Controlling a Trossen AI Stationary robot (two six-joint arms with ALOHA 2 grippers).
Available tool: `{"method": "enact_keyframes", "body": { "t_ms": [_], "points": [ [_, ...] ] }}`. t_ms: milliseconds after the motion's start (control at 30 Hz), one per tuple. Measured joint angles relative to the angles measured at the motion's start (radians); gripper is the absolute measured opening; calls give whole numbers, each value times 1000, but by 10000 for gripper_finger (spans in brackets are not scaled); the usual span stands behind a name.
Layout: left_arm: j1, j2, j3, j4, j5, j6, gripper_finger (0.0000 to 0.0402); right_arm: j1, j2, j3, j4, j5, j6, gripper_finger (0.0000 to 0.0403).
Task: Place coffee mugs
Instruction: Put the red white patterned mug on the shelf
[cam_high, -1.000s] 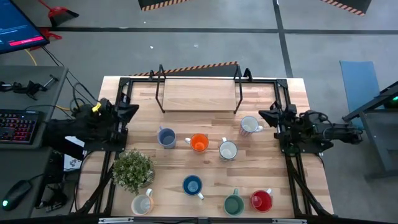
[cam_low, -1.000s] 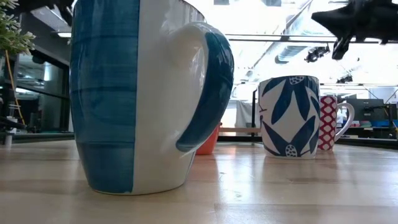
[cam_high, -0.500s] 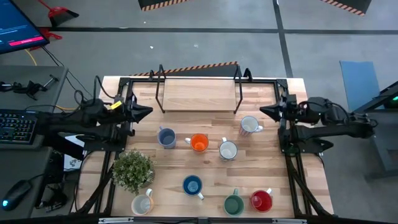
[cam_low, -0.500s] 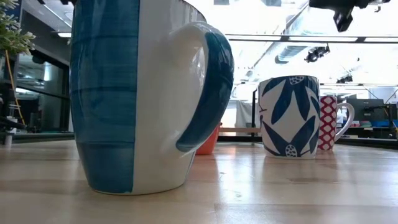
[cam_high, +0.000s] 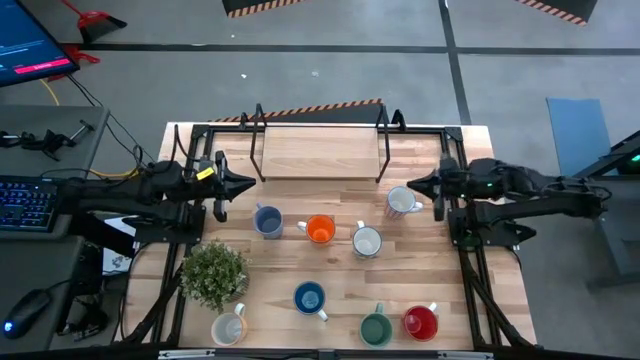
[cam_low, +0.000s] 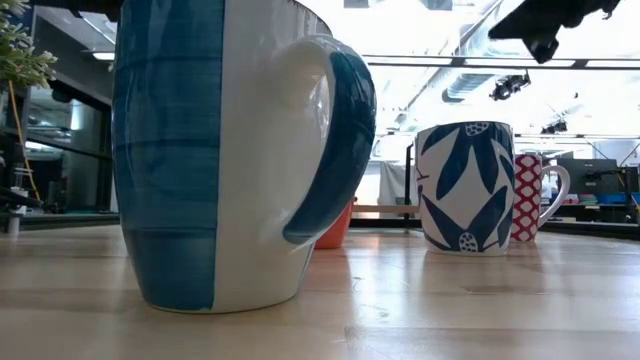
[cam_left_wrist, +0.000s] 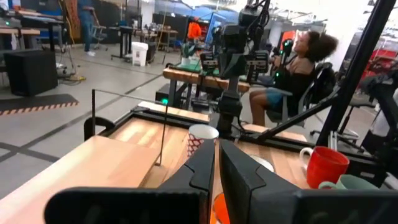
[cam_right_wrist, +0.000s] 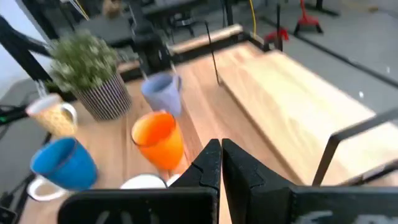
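Both grippers are clenched empty: your left gripper (cam_high: 243, 183) sits beside the grey-blue mug (cam_high: 267, 220), your right gripper (cam_high: 414, 184) by the red-patterned mug (cam_high: 401, 202). No writing is legible.

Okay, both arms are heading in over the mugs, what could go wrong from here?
The right tool, fingers shut, hovers just beside the small white patterned ceramic mug; coming down shut, it may tip the mug rather than grip it. The left tool, also shut, hangs close to the grey-blue ceramic mug, which has the orange ceramic mug next to it, so a nudge could knock them together.
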Motion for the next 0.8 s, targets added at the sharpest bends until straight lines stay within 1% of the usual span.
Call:
{"method": "enact_keyframes", "body": {
  "t_ms": [100, 267, 367, 500, 633, 800],
  "points": [
    [0, 5, -1, 12, 0, 0, 16, 0, 28, -24, -4, -4, 0, 0],
    [0, 15, -1, 14, 16, -28, 16, 0, 93, -36, -23, -2, 70, 1],
    [0, 34, -1, 13, 15, -44, 20, 0, 125, -36, -22, -6, 59, 7],
    [0, 68, -1, 15, -5, -37, 42, -1, 164, -36, -19, 12, 49, 41],
    [0, 93, -1, 69, -23, 10, 64, -1, 179, -36, 14, 78, 31, 82],
    [0, 101, -1, 78, -27, 16, 71, -1, 179, -36, 14, 71, 33, 104]
  ]
}}
